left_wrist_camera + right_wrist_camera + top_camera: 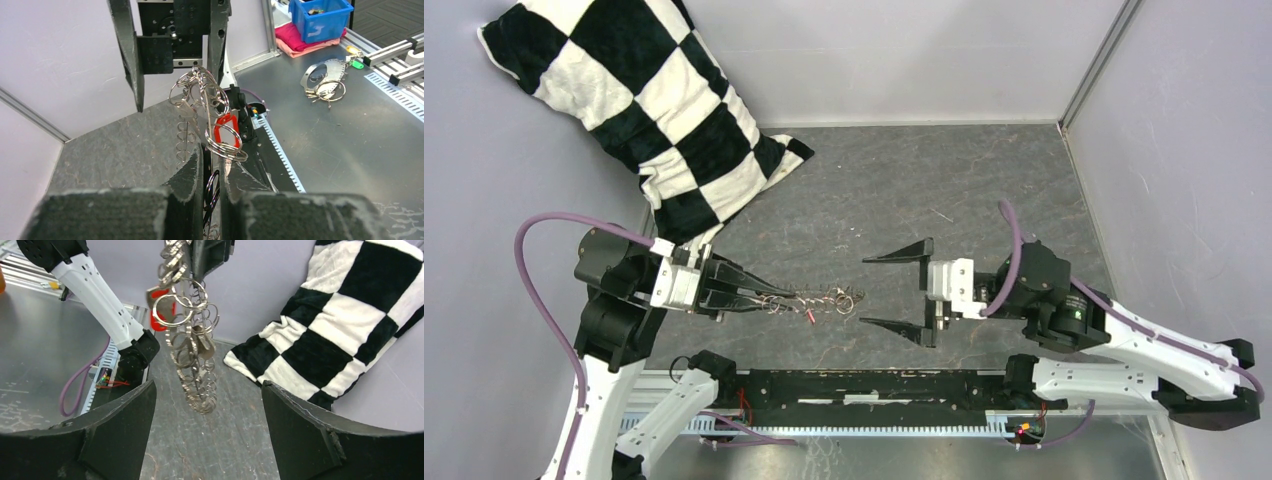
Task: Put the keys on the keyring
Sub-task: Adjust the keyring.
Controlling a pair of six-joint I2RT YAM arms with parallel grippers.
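so the dark stone-look counter (pixel 984 180) is boxed in; pale walls (pixel 874 50) run along the far and right edges, and a black mounting bar (pixel 874 384) sits along the near edge between the arm bases; a floppy black-and-white checkered cushion (pixel 654 110) eats up the far left corner, its lower tip reaching down close to the left arm; the far and right parts of the counter are bare matte grey with faint veining, so that's where the room is.

left gripper (pixel 774 296) is clamped narrow on the keyring (pixel 824 299); the left wrist view shows its rough black fingers (pixel 187 175) pinching the wire loops with barely a gap; the keyring sticks out from those tips toward the right arm, a jagged bunch of thin shiny silver rings, some coiled like springs, with a little red tag (pixel 810 318) hanging on the near side; looks lifted off the counter, though I can't tell if the lowest loop touches.

right gripper (pixel 879 291) is spread wide, its wedge-shaped fingers (pixel 115 435) well apart and touching nothing; the ring cluster's free end sits just in front of the gap between them.

the key itself: can't pick it out among all that metal.
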